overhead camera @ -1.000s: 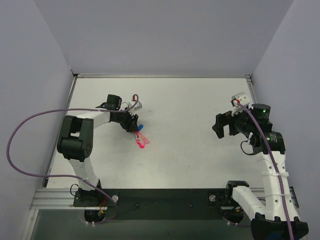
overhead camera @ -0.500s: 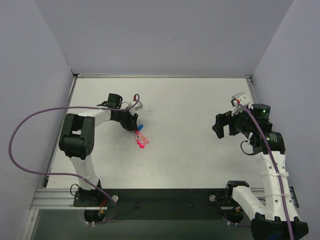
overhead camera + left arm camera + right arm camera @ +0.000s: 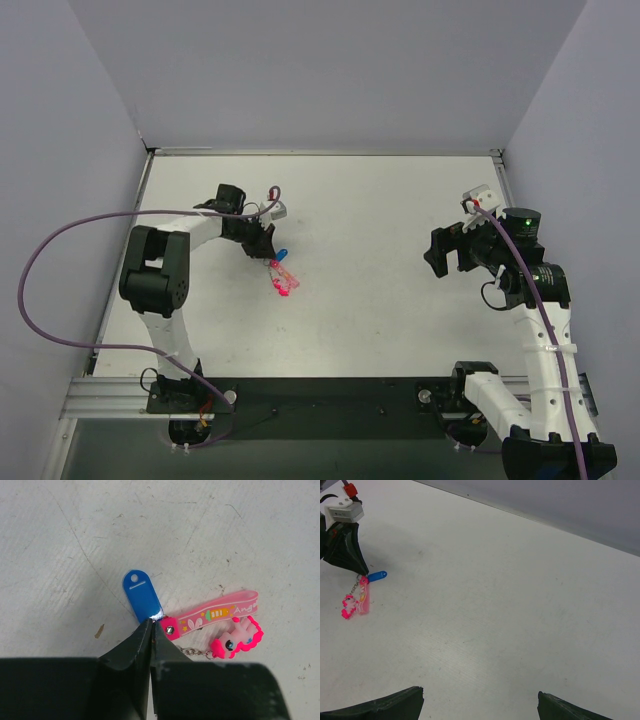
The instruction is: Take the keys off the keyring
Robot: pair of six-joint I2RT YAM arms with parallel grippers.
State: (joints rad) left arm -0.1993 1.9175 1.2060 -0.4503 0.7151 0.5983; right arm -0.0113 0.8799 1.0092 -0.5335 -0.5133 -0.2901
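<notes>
A blue key (image 3: 142, 597) lies flat on the white table, with its silvery end running in between the tips of my left gripper (image 3: 151, 622). Those jaws are pressed together on that end. Beside the tips starts a pink rubber strap (image 3: 215, 614), and a short chain (image 3: 195, 651) leads to a pink pony charm (image 3: 235, 639). The keyring is hidden under the jaw tips. From above, the left gripper (image 3: 268, 256) sits over the bunch, the blue key (image 3: 283, 254) poking out to its right. My right gripper (image 3: 438, 256) hovers far to the right, open and empty (image 3: 480, 695).
The right wrist view shows the bunch far off at the left: blue key (image 3: 376, 575) and pink strap (image 3: 364, 596). A purple cable (image 3: 60, 250) loops beside the left arm. Grey walls close the table (image 3: 380, 300) at the back and sides.
My left gripper's jaws have closed onto the end of the blue key, and the left wrist has shifted slightly. The keys and the right arm have not moved.
</notes>
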